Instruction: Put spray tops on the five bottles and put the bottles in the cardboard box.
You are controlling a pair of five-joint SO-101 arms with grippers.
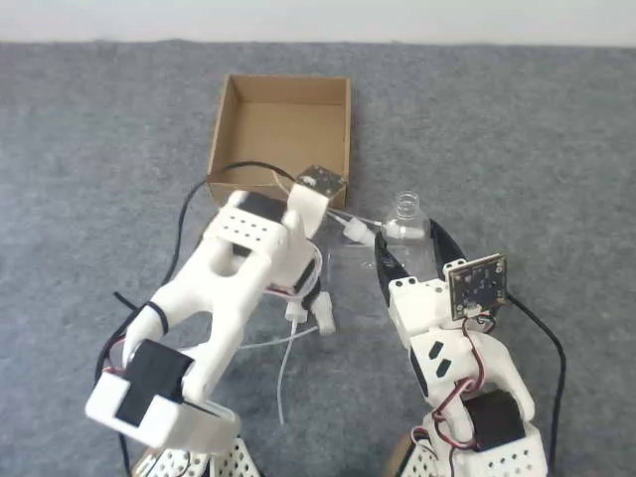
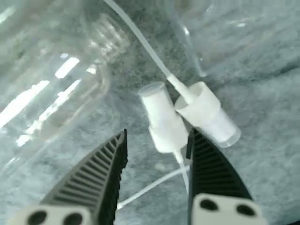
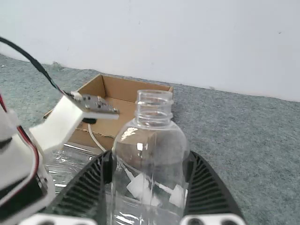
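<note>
The left gripper point(image 2: 158, 136) hung close over the grey felt mat point(image 1: 109, 149) with its black jaws spread apart and nothing between them gripped. Just past their tips lay two white spray tops, one spray top point(image 2: 161, 123) between the jaws' lines and a second spray top point(image 2: 207, 115) touching it on one side, their thin dip tubes trailing across the mat. A clear capless bottle on its side point(image 2: 56, 84) lay beside them. The right gripper point(image 3: 149, 159) had its jaws closed around the body of an upright clear bottle point(image 3: 152, 123), whose threaded neck was bare. From above, that upright bottle stood just off the near right corner of the cardboard box point(image 1: 221, 134), apart from it, and a third spray top point(image 1: 356, 231) lay on the mat between the bottle and the left arm point(image 1: 248, 268). The box sat open at the far side of the mat, with no bottles in it.
</note>
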